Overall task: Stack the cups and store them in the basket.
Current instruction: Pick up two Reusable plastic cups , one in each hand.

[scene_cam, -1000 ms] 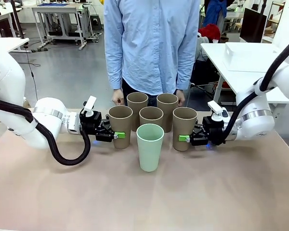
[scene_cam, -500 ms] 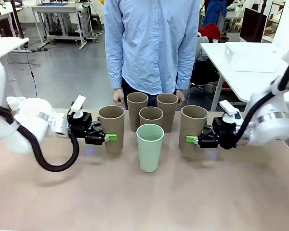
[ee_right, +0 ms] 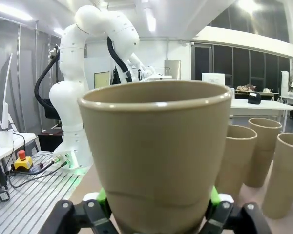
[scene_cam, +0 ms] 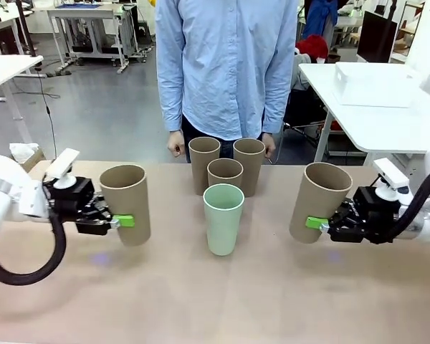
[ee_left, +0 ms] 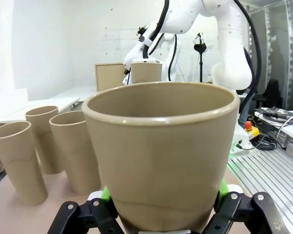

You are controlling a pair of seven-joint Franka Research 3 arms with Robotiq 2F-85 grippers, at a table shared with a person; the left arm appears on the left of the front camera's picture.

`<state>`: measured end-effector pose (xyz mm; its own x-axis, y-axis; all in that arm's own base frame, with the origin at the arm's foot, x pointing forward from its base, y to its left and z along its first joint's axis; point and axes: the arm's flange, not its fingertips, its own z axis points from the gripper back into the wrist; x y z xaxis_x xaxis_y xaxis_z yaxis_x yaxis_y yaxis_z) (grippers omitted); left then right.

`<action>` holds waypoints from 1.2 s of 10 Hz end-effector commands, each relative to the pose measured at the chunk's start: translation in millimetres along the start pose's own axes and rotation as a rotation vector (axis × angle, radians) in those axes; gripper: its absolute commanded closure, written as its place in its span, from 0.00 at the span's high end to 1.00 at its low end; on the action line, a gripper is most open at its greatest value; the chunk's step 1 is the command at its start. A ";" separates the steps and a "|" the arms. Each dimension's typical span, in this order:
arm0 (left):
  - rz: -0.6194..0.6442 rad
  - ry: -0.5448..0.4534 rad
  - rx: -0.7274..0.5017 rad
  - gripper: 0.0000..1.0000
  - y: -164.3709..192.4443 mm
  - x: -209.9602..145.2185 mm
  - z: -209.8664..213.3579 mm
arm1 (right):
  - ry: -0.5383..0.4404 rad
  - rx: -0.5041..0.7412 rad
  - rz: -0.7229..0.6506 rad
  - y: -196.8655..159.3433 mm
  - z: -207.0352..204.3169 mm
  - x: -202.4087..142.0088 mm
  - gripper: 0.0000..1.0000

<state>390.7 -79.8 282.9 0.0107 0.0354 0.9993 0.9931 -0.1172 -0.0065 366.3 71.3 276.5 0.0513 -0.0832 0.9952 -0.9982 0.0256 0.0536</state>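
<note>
Cups: left fingers (scene_cam: 124, 221) clamped low on left cup (scene_cam: 125, 197), tan, tilted, clear of counter (scene_cam: 215, 308) at left side. Right fingers (scene_cam: 315, 223) clamped low on right cup (scene_cam: 319, 193), tan, tilted, at right side. Mint cup (scene_cam: 223, 218) upright on counter, centre. Three tan cups (scene_cam: 225, 174) upright just behind it, near far edge, before person (scene_cam: 226, 64).

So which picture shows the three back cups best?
The front view: the three tan cups stand upright mid-picture, every rim clear. Each wrist view catches them off to one side, partly hidden or cut off.
</note>
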 end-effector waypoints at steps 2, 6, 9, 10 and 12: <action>-0.071 -0.008 0.066 0.85 -37.0 0.0 47.7 | 0.053 -0.015 0.058 38.7 13.4 11.8 0.83; -0.103 0.005 0.084 0.85 -53.7 9.3 78.5 | 0.082 -0.004 0.038 54.2 35.1 21.5 0.83; -0.123 0.015 0.075 0.85 -50.7 14.1 76.7 | 0.068 0.042 0.035 66.8 48.3 26.8 0.83; -0.126 0.018 0.073 0.85 -49.7 16.3 76.6 | 0.083 0.092 0.027 68.1 47.7 26.9 0.83; -0.070 0.027 0.087 0.85 -38.6 37.7 76.5 | 0.073 0.017 0.033 8.0 58.2 14.8 0.83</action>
<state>361.8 1.8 319.3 -0.0623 0.0108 0.9980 0.9976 -0.0285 0.0626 353.0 10.3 285.9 0.0263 -0.0038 0.9996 -0.9995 -0.0174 0.0263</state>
